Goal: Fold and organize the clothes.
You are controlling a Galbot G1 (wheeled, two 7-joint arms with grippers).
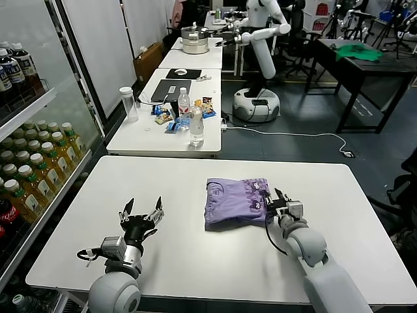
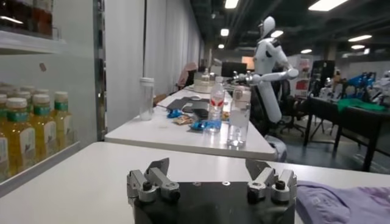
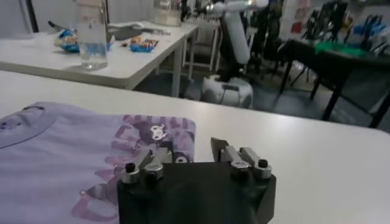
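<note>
The lavender T-shirt [image 1: 236, 201] lies folded into a compact rectangle in the middle of the white table [image 1: 176, 254], its row of small dark figures along the far right edge. My right gripper [image 1: 277, 199] is open at the shirt's right edge, one finger over the fabric and the other over bare table. In the right wrist view the shirt [image 3: 73, 152] fills the near side and the right gripper [image 3: 192, 149] stands at its printed edge. My left gripper [image 1: 141, 210] is open and empty over bare table, left of the shirt. The left wrist view shows the open left gripper [image 2: 210, 170] and a corner of the shirt [image 2: 347, 204].
A second white table [image 1: 146, 137] behind holds water bottles [image 1: 197, 127], a clear tumbler [image 1: 128, 103] and snack packets. Drink shelves [image 1: 32, 163] line the left. A white robot [image 1: 260, 45] stands beyond. A bright green cloth [image 1: 358, 52] lies on a dark table at the far right.
</note>
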